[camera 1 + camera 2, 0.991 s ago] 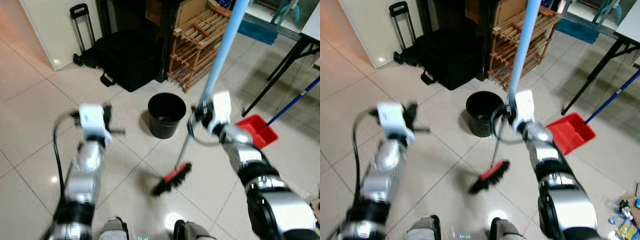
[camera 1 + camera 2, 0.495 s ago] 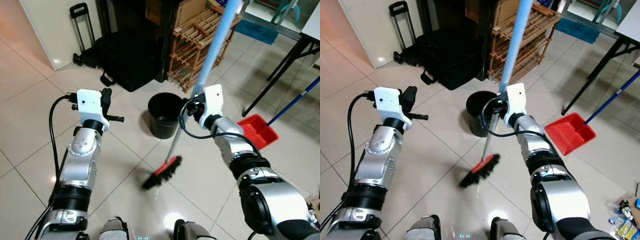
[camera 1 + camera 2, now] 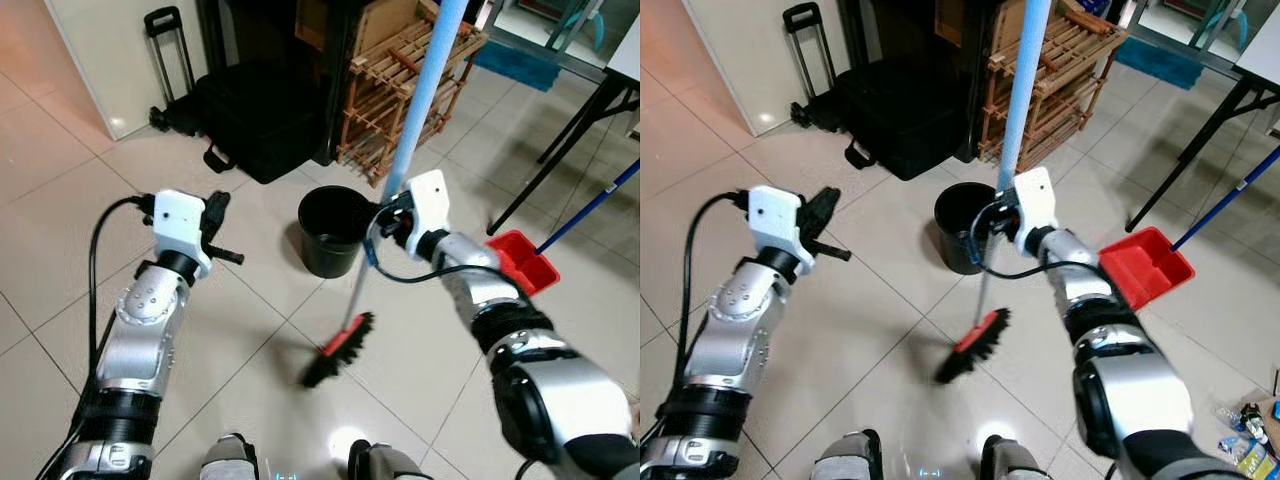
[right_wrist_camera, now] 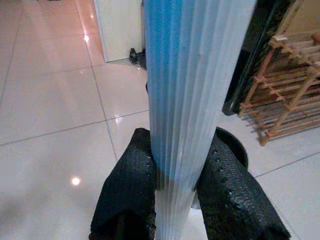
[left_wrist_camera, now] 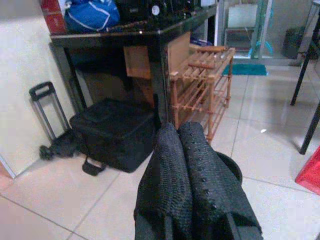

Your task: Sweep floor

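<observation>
Right wrist view had the right gripper (image 4: 175, 200) clamped on the blue broom handle (image 4: 192, 90), bristles (image 3: 338, 350) down on the tiles before the black bin (image 3: 330, 228). Left gripper (image 5: 192, 185) hung raised, fingers pressed together, holding nothing.

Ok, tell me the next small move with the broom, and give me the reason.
Probably drag the broom head across the tiles toward the red dustpan. The right gripper is shut on the blue broom handle, the bristles sit on the floor in front of the black bin, and the dustpan lies to the robot's right. The left gripper is shut and holds nothing.
</observation>
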You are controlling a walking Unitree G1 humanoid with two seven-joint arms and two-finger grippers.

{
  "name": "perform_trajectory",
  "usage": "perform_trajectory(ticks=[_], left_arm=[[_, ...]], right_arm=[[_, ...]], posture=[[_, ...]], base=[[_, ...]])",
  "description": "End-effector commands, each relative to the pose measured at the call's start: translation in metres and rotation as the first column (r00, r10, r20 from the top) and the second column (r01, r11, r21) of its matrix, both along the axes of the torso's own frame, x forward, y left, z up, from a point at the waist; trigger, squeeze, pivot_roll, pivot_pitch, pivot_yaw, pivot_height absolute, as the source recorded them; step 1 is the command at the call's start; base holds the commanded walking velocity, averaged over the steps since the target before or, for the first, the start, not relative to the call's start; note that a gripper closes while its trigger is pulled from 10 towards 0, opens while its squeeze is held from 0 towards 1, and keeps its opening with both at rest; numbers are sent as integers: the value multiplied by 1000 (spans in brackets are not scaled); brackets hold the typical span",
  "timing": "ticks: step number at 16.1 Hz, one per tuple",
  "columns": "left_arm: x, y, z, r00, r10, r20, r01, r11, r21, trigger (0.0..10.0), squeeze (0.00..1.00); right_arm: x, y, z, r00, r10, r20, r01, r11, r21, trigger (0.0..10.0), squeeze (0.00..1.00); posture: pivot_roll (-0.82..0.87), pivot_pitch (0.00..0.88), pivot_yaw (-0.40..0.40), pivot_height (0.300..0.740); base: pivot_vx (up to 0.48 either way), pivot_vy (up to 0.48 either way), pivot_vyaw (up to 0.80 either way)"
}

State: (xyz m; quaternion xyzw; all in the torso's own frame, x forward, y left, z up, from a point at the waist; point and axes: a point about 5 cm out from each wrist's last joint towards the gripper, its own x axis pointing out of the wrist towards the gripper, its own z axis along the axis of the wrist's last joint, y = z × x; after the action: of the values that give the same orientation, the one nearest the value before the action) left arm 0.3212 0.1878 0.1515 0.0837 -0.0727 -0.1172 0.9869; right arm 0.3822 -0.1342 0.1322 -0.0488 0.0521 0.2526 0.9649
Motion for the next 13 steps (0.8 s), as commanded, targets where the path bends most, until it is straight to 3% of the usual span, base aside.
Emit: perform_trajectory(ticks=[1, 5, 13], left_arm=[[-3, -4, -1, 1000, -29, -14, 29, 1000, 3, 10000, 1000], [-10, -4, 2, 995, -92, -43, 92, 996, 2, 10000, 1000], [-12, -5, 3, 993, -98, -59, 97, 995, -15, 10000, 1000]], right_arm=[[3, -2, 10, 999, 16, 40, -16, 1000, -14, 10000, 0], [4, -9, 12, 998, 42, 42, -41, 998, -38, 10000, 0], [7, -14, 20, 998, 39, 48, -37, 998, -45, 10000, 0]], posture=[[73, 171, -58, 740], [72, 184, -55, 740], [66, 194, -57, 740]], base=[[0, 0, 0], [0, 0, 0], [0, 0, 0]])
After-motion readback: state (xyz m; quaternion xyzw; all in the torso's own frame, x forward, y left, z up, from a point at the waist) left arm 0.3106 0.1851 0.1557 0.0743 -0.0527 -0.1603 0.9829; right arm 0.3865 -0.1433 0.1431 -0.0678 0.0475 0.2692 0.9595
